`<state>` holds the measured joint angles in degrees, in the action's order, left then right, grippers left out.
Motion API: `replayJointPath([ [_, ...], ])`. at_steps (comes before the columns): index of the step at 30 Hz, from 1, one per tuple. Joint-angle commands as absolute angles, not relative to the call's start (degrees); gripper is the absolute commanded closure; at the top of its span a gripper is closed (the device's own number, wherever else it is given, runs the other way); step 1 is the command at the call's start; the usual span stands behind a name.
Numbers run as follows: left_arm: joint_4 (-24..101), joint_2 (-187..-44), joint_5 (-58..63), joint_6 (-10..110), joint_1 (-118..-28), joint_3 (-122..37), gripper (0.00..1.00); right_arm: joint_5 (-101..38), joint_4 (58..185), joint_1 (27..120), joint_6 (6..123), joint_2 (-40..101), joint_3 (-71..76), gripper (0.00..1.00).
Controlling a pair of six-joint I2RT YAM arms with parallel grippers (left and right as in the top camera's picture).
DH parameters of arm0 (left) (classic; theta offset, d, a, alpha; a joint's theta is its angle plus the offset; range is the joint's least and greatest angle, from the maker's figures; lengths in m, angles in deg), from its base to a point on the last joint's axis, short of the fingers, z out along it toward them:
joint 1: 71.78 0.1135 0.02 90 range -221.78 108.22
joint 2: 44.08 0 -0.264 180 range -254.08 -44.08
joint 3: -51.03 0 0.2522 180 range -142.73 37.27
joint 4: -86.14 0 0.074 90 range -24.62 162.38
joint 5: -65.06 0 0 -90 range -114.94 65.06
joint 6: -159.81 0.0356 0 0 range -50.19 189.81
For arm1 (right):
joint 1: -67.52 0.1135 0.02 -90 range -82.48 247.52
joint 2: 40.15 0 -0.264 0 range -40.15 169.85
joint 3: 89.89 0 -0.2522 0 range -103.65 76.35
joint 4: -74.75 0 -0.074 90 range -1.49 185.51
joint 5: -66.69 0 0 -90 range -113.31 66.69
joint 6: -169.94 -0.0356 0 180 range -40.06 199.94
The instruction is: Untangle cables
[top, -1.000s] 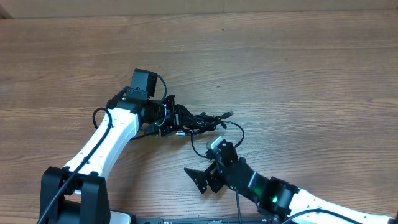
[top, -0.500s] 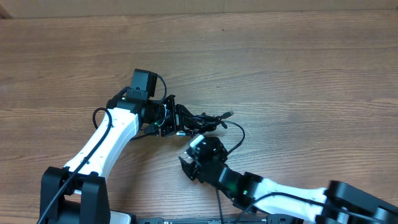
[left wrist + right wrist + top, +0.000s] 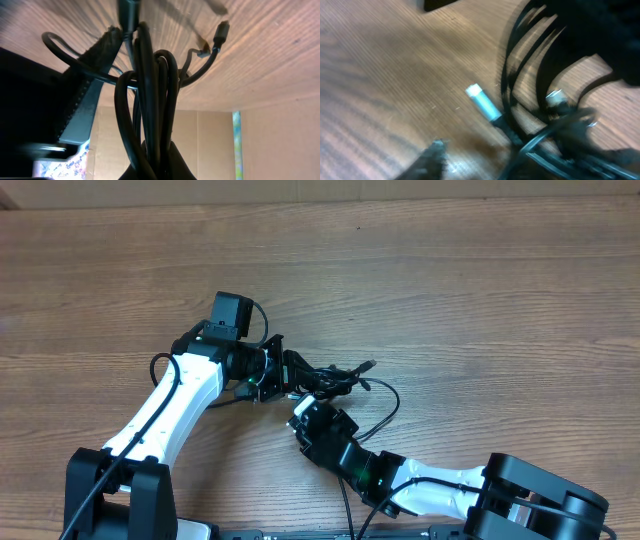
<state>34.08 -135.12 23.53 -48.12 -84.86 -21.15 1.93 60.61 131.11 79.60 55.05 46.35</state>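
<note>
Cables (image 3: 335, 375) run rightward from the left pincer (image 3: 290, 375) clamping them; right pincer (image 3: 300, 413) is partly open; whether it is moving cannot be told.

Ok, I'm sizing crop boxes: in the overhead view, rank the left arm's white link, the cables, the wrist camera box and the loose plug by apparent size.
1. white link
2. cables, counting their whole spread
3. camera box
4. plug, clearly smallest

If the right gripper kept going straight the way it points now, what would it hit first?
Most likely the tangled cables just ahead of the right gripper, probably near the pale-tipped plug. The left gripper holds that bundle beyond. The wrist view is blurred, so height is uncertain.
</note>
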Motion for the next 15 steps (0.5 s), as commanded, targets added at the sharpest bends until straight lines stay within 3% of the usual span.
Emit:
replayJointPath([
  [1,33.36,-134.73,25.78,-46.94,-84.91,-21.6,0.96,2.6,60.04,130.59,80.01,55.38,45.04,0.8],
  [4,33.45,-134.73,25.23,-46.94,-84.91,-21.6,0.96,2.6,60.39,131.46,79.99,54.09,44.73,0.96],
  [10,34.82,-134.73,14.39,-42.63,-84.91,-21.6,0.96,2.36,63.56,135.14,73.02,43.05,44.36,0.96],
  [15,35.22,-134.73,6.42,-42.24,-84.84,-21.6,0.96,-1.9,75.16,136.6,69.37,29.72,44.36,0.96],
])
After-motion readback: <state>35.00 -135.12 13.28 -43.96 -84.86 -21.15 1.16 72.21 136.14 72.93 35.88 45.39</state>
